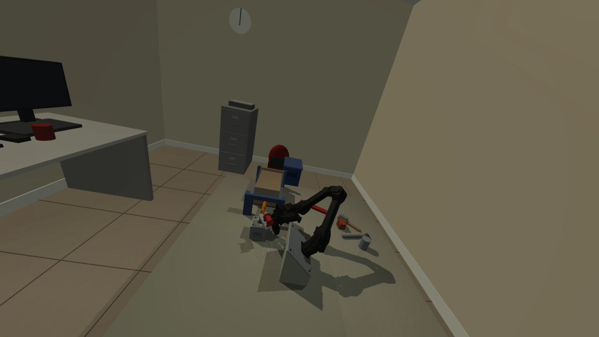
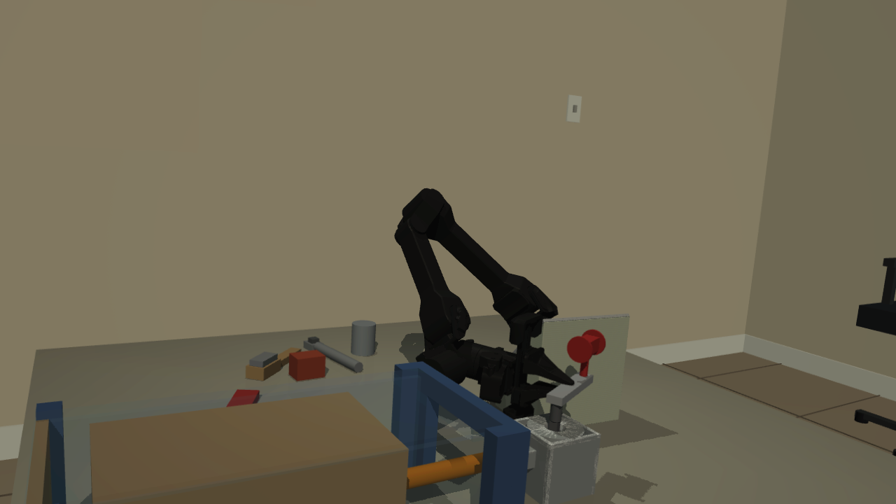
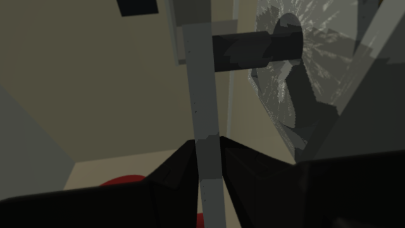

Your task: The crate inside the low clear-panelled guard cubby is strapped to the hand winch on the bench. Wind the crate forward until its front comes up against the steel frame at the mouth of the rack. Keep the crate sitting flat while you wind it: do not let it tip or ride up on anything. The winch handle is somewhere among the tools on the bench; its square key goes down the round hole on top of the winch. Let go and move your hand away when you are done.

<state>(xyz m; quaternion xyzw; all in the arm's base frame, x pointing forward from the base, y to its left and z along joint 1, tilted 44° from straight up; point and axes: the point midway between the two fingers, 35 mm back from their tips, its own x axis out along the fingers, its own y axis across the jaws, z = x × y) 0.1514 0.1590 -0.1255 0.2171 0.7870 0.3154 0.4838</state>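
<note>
Starting at the left edge of the bench in the exterior view, we see the crate (image 2: 238, 448) sitting flat inside the clear-panelled guard cubby (image 2: 206, 391), its front face short of the blue steel frame (image 2: 460, 414) at the mouth; an orange strap (image 2: 442, 468) runs out from under the crate, through the frame, toward the winch. Behind the cubby, toward the far edge of the bench, lie loose tools: a small red block (image 2: 243, 397), a brush-like block (image 2: 268, 363), a red box (image 2: 306, 365), a grey bar (image 2: 333, 353) and a grey cylinder (image 2: 363, 337), all well apart from our gripper. Moving right, the black arm (image 2: 438, 263) folds down behind the frame. Our gripper (image 2: 563, 383) is clenched on the flat grey crank bar of the winch handle (image 2: 568, 391), as the wrist view confirms, with the bar (image 3: 205, 126) pinched between the two dark fingers. The handle's red knob (image 2: 585, 346) stands up just beyond the fingertips. Its dark key shaft (image 2: 555, 416) points down into the top of the winch (image 2: 561, 460), which sits at the near right of the bench, just beside the frame. We cannot tell how deep the key is seated. A grey panel (image 2: 604, 363) stands behind.
</note>
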